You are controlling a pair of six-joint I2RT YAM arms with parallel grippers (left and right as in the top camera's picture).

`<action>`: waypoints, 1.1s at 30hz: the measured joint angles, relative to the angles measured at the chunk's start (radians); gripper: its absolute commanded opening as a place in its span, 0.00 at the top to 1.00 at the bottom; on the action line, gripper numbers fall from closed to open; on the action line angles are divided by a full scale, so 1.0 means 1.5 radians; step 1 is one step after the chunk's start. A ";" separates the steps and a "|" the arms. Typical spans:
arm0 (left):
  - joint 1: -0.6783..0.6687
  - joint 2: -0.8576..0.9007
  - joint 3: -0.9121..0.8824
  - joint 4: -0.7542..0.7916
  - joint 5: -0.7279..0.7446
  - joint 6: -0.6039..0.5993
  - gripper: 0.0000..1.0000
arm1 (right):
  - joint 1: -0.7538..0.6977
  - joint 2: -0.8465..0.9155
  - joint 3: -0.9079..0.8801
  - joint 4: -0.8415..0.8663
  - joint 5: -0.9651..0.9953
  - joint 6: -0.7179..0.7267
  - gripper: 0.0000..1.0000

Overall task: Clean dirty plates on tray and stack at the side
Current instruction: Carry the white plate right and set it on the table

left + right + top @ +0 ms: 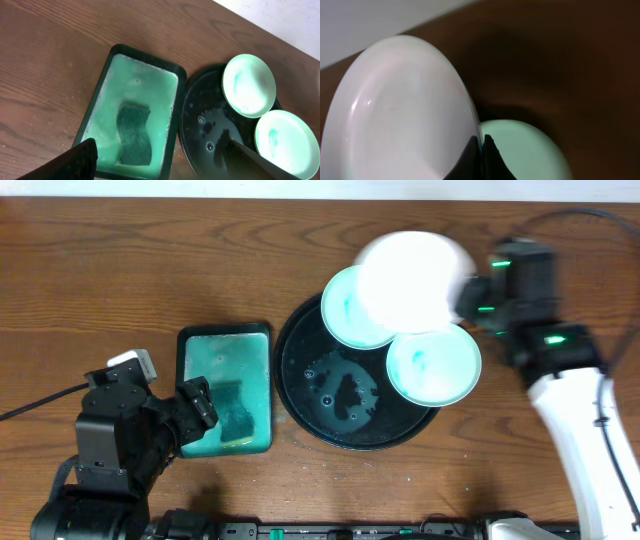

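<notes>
The round black tray point(345, 420) holds two pale mint plates with teal smears, one at its top left point(345, 315) and one at its right point(435, 368). My right gripper point(468, 298) is shut on the rim of a third, white plate point(412, 280) and holds it above the tray's far edge, blurred. In the right wrist view the fingers point(480, 147) pinch the white plate's point(400, 115) rim, with a mint plate point(525, 150) below. My left gripper point(197, 402) is open over the teal rectangular tray point(225, 340); its fingers point(160, 162) are wide apart.
A dark green sponge point(134, 132) lies in teal liquid in the rectangular tray point(142, 57). The black tray point(205, 125) is wet, with drops on it. Bare wood tabletop point(120, 270) lies to the left and behind. A cable point(30, 405) runs at the far left.
</notes>
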 measured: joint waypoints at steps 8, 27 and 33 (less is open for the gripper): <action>0.000 0.000 0.000 0.000 0.000 0.000 0.19 | -0.316 0.083 -0.007 -0.070 0.056 0.048 0.99; 0.000 0.000 0.000 0.000 0.000 0.000 0.19 | -0.373 0.294 -0.027 -0.117 -0.102 -0.077 0.55; 0.000 0.000 0.000 0.000 0.000 0.000 0.19 | -0.336 0.293 -0.032 -0.134 -0.207 -0.156 0.44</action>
